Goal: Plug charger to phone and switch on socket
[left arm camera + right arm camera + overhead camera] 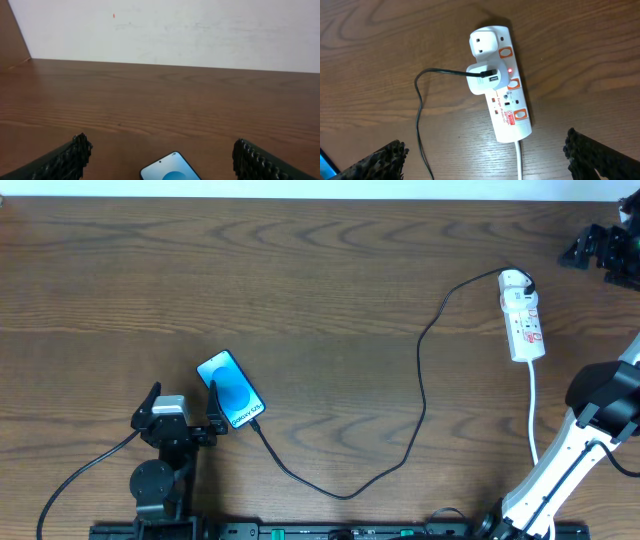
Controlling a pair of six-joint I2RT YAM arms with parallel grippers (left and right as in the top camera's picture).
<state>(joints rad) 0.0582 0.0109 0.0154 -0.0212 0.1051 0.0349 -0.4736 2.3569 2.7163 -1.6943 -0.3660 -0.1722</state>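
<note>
Hovering spread over the socket [506,85] at the surface's [300,280] far right, the right claw [484,150] should press the switch squarely, sparing the charger [420,100]; the left claw [161,145], likewise spread, flanks the phone [170,169].

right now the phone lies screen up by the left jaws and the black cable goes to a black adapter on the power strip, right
Not quite. The adapter on the power strip is white, not black; the right wrist view shows it. The phone does lie screen up by the left jaws, and the black cable goes to that adapter.
</note>
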